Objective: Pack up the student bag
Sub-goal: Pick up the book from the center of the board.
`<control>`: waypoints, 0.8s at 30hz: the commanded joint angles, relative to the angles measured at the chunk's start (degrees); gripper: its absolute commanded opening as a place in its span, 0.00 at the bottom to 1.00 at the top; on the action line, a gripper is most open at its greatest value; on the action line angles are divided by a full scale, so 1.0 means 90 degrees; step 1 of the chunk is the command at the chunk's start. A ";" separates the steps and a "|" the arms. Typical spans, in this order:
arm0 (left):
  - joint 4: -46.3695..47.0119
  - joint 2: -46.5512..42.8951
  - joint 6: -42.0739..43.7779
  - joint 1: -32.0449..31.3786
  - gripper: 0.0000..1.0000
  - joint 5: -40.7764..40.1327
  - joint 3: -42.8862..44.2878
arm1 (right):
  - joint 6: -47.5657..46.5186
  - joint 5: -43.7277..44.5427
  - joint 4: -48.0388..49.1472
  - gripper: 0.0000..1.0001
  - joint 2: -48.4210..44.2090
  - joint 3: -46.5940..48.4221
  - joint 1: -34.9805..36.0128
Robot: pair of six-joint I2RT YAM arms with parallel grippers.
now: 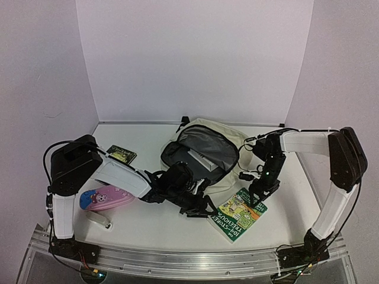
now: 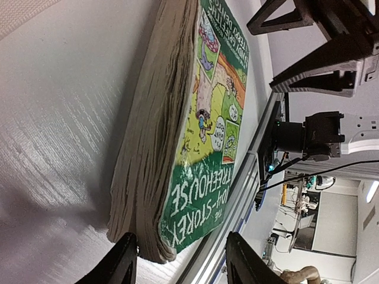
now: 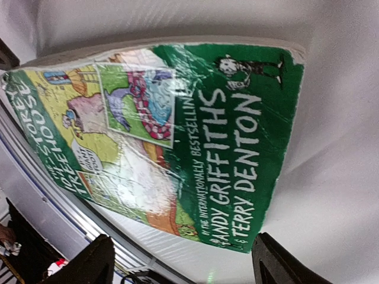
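While the cream student bag [image 1: 204,145] lies unzipped at the middle of the table [image 1: 148,228], the left gripper [image 2: 182,242] holds its jaws spread around one corner of the green 104-Storey Treehouse paperback [image 1: 240,214]; the right gripper [image 3: 177,248] has its jaws spread above the other end.

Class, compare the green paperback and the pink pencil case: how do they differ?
The paperback is green and flat with square corners; the pencil case is pink and rounded. The paperback lies on the right, the pencil case on the left. Both rest on the table.
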 commanded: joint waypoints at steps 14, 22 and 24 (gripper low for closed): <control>-0.0165 0.0345 0.0697 -0.0025 0.16 0.0227 0.0821 | -0.0239 -0.0402 -0.0150 0.63 0.0337 0.0082 0.0018; -0.0896 -0.0551 0.1649 -0.0029 0.00 -0.0424 0.0537 | -0.0441 -0.0737 -0.0240 0.86 -0.0595 0.0492 -0.0055; -0.1062 -0.0860 0.2051 -0.0048 0.00 -0.0740 0.0392 | -0.0470 -0.0860 -0.0234 0.92 -0.0801 0.0641 -0.0060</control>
